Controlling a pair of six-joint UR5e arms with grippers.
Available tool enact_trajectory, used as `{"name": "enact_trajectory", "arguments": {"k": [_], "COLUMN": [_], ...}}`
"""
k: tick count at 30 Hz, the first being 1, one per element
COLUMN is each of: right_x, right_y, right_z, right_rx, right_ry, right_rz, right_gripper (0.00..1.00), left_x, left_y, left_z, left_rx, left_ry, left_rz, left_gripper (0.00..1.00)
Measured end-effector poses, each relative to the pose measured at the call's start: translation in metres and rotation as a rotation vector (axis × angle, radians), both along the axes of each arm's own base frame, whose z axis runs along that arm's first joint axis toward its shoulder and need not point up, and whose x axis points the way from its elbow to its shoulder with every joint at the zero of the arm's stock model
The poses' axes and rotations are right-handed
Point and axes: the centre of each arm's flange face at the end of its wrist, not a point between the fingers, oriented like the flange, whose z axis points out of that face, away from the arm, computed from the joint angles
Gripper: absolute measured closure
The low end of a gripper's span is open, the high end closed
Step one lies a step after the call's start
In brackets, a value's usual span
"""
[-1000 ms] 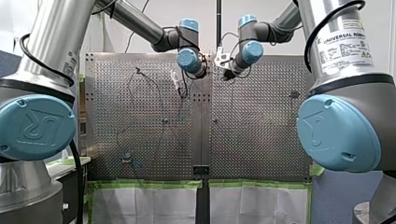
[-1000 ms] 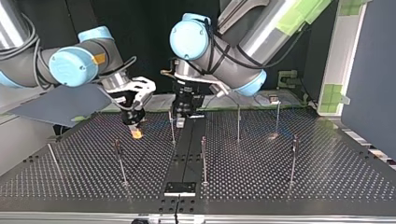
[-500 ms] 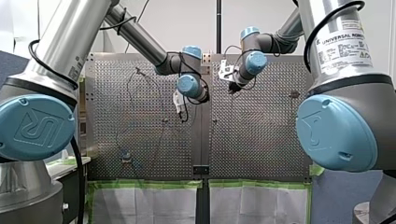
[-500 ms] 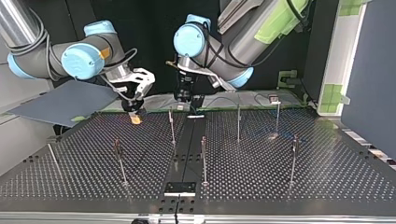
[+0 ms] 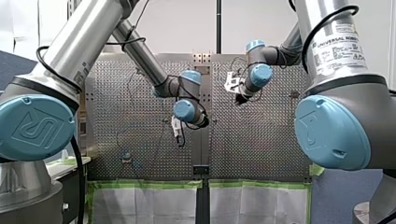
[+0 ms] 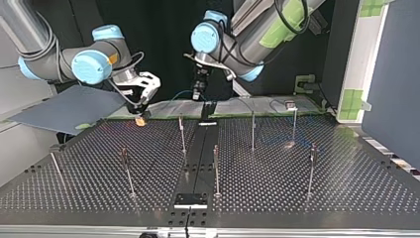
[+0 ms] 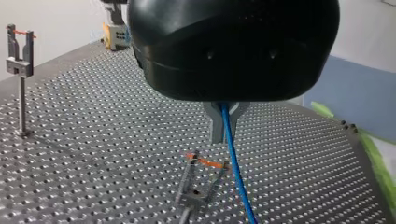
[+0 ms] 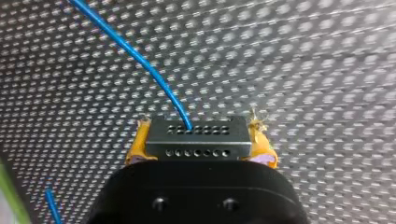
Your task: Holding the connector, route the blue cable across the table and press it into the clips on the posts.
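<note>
**Right gripper pinches connector, left gripper closed round cable**

Right wrist view: my right gripper has yellow pads pressed onto a black rectangular connector block with rows of small holes. A thin blue cable leaves the block's face and runs off over the perforated metal desk.

Left wrist view only: my left gripper has a black body. Its metal fingers are pressed close around the cable, which drops between them. The cable passes just beside a slim metal post with an orange-banded clip.

Top view adds placement. The right gripper is low at the desk edge nearest the arms, on the view's-left side of the dark centre strip. The left gripper is raised above that strip's far end, with a short blue arc beside it.

Front view: the cable is too thin to follow, and neither gripper's fingers can be read. No view shows the cable's run between the two grippers. In the top view the connector can't be made out, only the yellow pads.
</note>
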Motion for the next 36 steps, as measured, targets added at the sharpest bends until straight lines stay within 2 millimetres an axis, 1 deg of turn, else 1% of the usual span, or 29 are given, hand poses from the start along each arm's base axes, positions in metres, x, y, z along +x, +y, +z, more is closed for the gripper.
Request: {"name": "enact_trajectory", "arguments": {"k": [5, 7, 10, 13, 18, 24, 28, 36], "right_x": [0.002, 0.003, 0.002, 0.001, -0.001, -0.004, -0.007, -0.020], "right_y": [-0.003, -0.002, -0.002, -0.002, -0.005, -0.012, -0.018, -0.035], "right_z": [-0.024, -0.030, -0.038, -0.044, -0.049, -0.069, -0.075, -0.076], "right_rx": [0.032, 0.038, 0.043, 0.038, 0.032, 0.051, 0.046, 0.020], "right_ry": [0.026, 0.031, 0.030, 0.023, 0.017, 0.029, 0.021, -0.004], "right_rz": [0.007, 0.010, 0.012, 0.011, 0.004, -0.004, -0.014, -0.048], "right_gripper": [1.00, 1.00, 1.00, 1.00, 1.00, 1.00, 1.00, 1.00], "left_x": [-0.006, -0.005, 0.000, 0.006, 0.019, 0.040, 0.056, 0.088], "left_y": [0.009, 0.009, 0.007, 0.005, 0.002, 0.006, 0.009, 0.011], "left_z": [-0.014, -0.015, -0.014, -0.017, -0.029, -0.041, -0.036, -0.015], "left_rx": [-0.013, -0.020, -0.033, -0.030, -0.010, 0.002, -0.003, -0.031], "left_ry": [0.016, 0.019, 0.023, 0.035, 0.069, 0.103, 0.102, 0.071], "left_rz": [-0.014, -0.022, -0.035, -0.041, -0.035, -0.017, -0.006, -0.006], "left_gripper": [1.00, 1.00, 1.00, 1.00, 1.00, 1.00, 1.00, 1.00]}}
